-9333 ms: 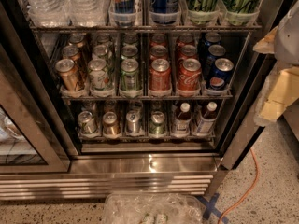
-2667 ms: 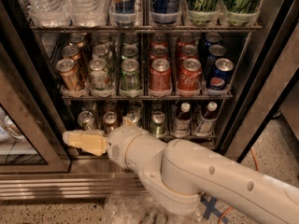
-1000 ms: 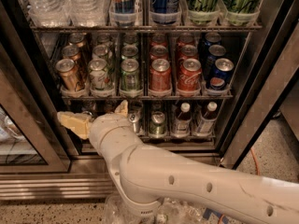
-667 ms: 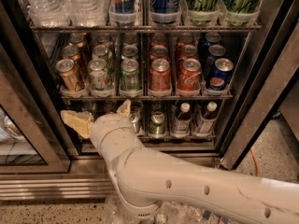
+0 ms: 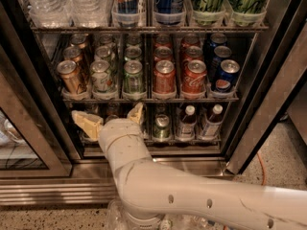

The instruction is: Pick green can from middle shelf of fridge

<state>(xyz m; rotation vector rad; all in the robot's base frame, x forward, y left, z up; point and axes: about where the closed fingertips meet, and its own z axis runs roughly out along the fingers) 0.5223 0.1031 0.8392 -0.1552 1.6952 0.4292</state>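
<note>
White plastic arm (image 5: 192, 200): smooth glossy shell, fat rounded segments w/ seam lines, few small dark screw holes along side, light scuffs. Two-finger gripper (image 5: 111, 118) w/ pale yellow flat fingers (image 5: 86, 123) spread apart, just below the middle shelf (image 5: 192, 99)

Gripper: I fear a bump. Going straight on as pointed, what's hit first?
The open gripper, just below the middle shelf, likely meets the bottom-row cans left of the green can; depth unclear.
</note>
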